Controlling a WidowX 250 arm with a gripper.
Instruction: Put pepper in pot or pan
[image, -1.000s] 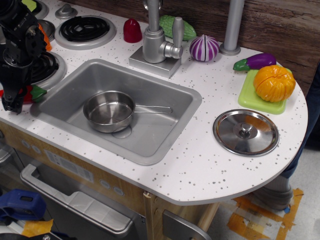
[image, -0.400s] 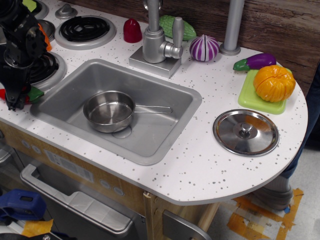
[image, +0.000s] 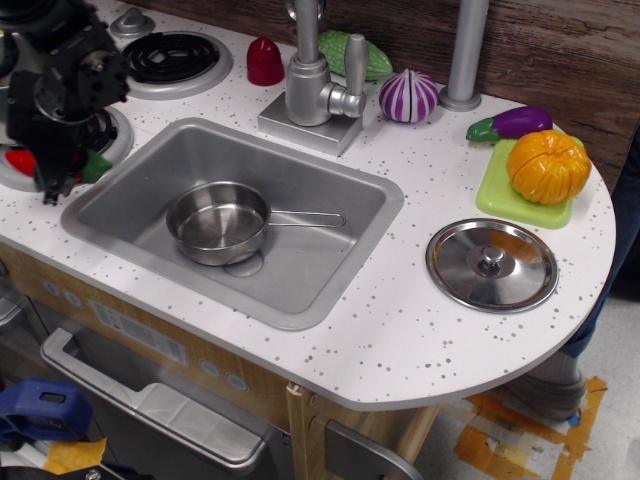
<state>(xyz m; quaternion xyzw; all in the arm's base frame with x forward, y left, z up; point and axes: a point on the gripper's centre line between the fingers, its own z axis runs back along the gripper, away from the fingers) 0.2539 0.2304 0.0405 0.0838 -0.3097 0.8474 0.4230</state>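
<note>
The red pepper with its green stem cap is held crosswise in my black gripper, which is shut on it at the far left. It hangs just above the counter, between the stove burner and the sink's left rim. The gripper body hides the pepper's middle. The small shiny steel pan stands upright and empty in the grey sink, its long thin handle pointing right. The gripper is to the left of the pan and above it.
A steel faucet stands behind the sink. Behind it are a dark red dome toy, a green vegetable and a purple onion. At right lie an eggplant, an orange pumpkin on a green board, and a flat lid. Burners are at back left.
My gripper has risen and moved right and back toward the sink's left rim, taking the pepper with it off the counter.
</note>
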